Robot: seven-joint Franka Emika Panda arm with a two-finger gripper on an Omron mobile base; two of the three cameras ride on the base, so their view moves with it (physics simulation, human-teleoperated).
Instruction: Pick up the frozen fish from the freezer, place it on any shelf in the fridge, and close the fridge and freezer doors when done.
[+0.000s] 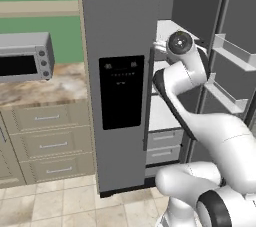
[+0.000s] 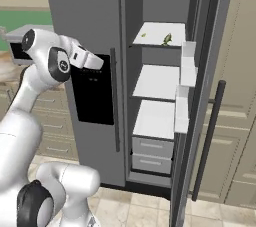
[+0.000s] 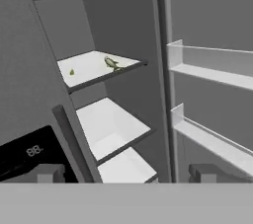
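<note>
While gripper (image 3: pixel 126 172) stands apart and empty, frozen fish (image 3: pixel 111 63) lies near the front right corner of the top freezer shelf (image 3: pixel 84 67). Risk: fingertips nudging so slender a fish aside.

Toaster oven (image 1: pixel 26 57) on marble counter (image 1: pixel 55 91); drawers (image 1: pixel 50 143) below.

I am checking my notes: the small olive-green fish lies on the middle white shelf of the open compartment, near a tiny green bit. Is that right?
Not quite. The small olive-green fish lies on the top white shelf, not the middle one; the right base view shows it. The tiny green bit is nearby.
</note>
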